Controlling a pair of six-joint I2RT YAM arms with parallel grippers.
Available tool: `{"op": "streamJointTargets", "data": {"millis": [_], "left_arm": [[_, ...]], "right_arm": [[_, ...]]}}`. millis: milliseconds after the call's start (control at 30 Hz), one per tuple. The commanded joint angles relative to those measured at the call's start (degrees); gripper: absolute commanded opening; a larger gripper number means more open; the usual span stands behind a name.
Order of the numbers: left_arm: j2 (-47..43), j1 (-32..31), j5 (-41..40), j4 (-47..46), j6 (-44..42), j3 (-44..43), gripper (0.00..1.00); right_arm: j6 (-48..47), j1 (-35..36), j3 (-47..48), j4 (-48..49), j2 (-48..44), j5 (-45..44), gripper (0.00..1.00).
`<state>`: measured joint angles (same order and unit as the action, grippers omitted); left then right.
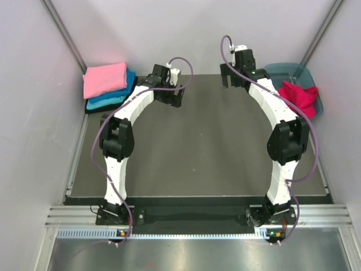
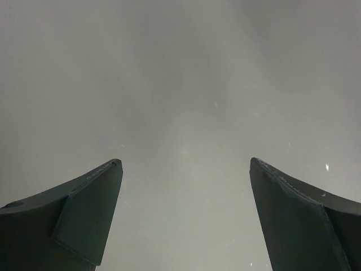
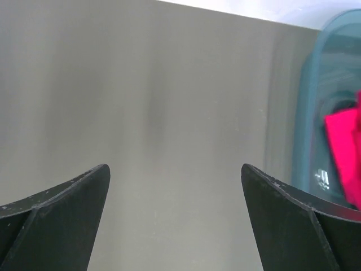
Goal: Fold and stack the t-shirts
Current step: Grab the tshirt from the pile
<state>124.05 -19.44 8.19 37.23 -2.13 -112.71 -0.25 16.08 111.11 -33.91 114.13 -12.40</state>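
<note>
Overhead shows the pink t-shirt (image 1: 105, 79) stacked on turquoise (image 1: 115, 96) and black at 10 o'clock. Right wrist only catches the red t-shirt (image 3: 345, 152) in the tub (image 3: 316, 113). Left gripper (image 2: 186, 217) and right gripper (image 3: 176, 217) both gape wide, holding nothing.

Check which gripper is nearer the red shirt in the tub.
Right. The right gripper hovers just left of the tub holding the red shirt; the left gripper is across the table.

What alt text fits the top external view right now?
Two arms arch over a dark table, both tools open and empty. Folded pink shirt tops a blue and black stack at far left; a red shirt spills from the teal tub at far right.
</note>
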Motion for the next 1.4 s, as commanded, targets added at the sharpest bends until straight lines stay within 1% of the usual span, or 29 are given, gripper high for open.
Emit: {"op": "streamJointTargets", "data": {"millis": [0,33,100,167,200,233,267,300,367,433,500,533,600,633,700,733,800,900,1033,1267,1300,1333,1367], "left_arm": [[-5.2,0.2,2.1,1.2,-2.2,2.5,0.99],[-5.6,0.2,2.7,0.5,-2.0,4.4,0.99],[-6.8,0.2,3.9,-0.2,-1.0,6.0,0.99],[-7.5,0.2,5.3,1.6,-2.9,6.1,0.97],[-7.7,0.2,6.7,2.6,-6.5,5.6,0.95],[-8.0,0.2,6.3,3.1,-8.0,5.8,0.93],[-8.6,0.1,6.1,3.1,-9.3,6.4,0.91],[-8.6,0.1,5.6,3.1,-11.0,6.8,0.85],[-7.2,0.1,4.5,4.5,-11.4,6.2,0.79],[-5.6,0.2,4.0,8.1,-9.6,3.5,0.75],[-5.2,0.3,5.1,8.4,-8.9,4.0,0.73],[-6.1,0.2,6.3,7.1,-8.9,5.8,0.73],[-6.4,0.2,6.7,6.3,-8.9,7.1,0.73],[-6.3,0.2,6.5,6.4,-8.8,7.2,0.73],[-5.7,0.2,6.2,7.1,-8.6,6.7,0.72],[-5.8,0.1,6.3,7.2,-8.6,6.8,0.72],[-6.2,0.2,6.5,6.9,-8.8,7.7,0.72],[-6.6,0.1,6.4,7.2,-9.4,7.9,0.72],[-6.8,-0.2,5.3,7.5,-10.2,8.0,0.72],[-6.1,-0.8,3.3,7.7,-11.1,8.0,0.72],[-5.9,-0.9,3.2,7.6,-11.1,7.8,0.72],[-5.5,-0.9,3.2,7.7,-11.2,7.7,0.72],[-5.2,-0.9,3.1,7.7,-11.2,7.4,0.72]], "right_arm": [[-3.9,-1.5,1.3,0.0,-2.9,-5.1,1.0],[-10.1,-2.0,0.1,1.0,-4.2,-7.1,1.0],[-13.3,-3.6,-1.3,2.1,-6.7,-7.6,1.0],[-12.4,-8.7,0.9,-0.9,-7.2,1.3,1.0],[-11.2,-10.7,2.0,-3.5,-7.3,4.4,1.0],[-9.3,-14.2,2.9,-4.1,-7.5,9.5,1.0],[-9.2,-15.6,2.9,-4.5,-7.6,11.2,1.0],[-9.6,-17.6,2.2,-4.5,-7.8,11.7,0.99],[-11.5,-20.6,2.0,-5.2,-7.5,9.6,0.99],[-13.3,-23.7,2.2,-7.5,-6.6,10.0,0.96],[-14.7,-25.8,1.7,-8.6,-5.9,11.6,0.9],[-14.6,-28.0,1.5,-8.9,-5.2,12.2,0.86],[-14.5,-30.0,1.5,-8.9,-3.3,12.2,0.82],[-14.8,-31.8,1.7,-8.8,-2.5,13.9,0.74],[-15.2,-33.5,4.0,-8.5,0.6,14.5,0.62],[-15.7,-34.7,5.2,-8.8,1.8,14.5,0.53],[-16.0,-35.8,9.0,-8.9,5.2,14.2,0.5],[-16.8,-37.1,11.8,-8.8,8.8,14.7,0.51],[-17.8,-37.1,12.3,-8.5,11.6,15.7,0.55],[-18.5,-36.9,12.7,-8.1,15.3,16.5,0.53],[-18.6,-36.9,12.8,-8.1,15.6,16.4,0.52],[-19.0,-36.9,12.8,-7.9,15.9,16.3,0.45],[-19.4,-36.9,13.0,-7.9,16.3,16.4,0.4]]}}
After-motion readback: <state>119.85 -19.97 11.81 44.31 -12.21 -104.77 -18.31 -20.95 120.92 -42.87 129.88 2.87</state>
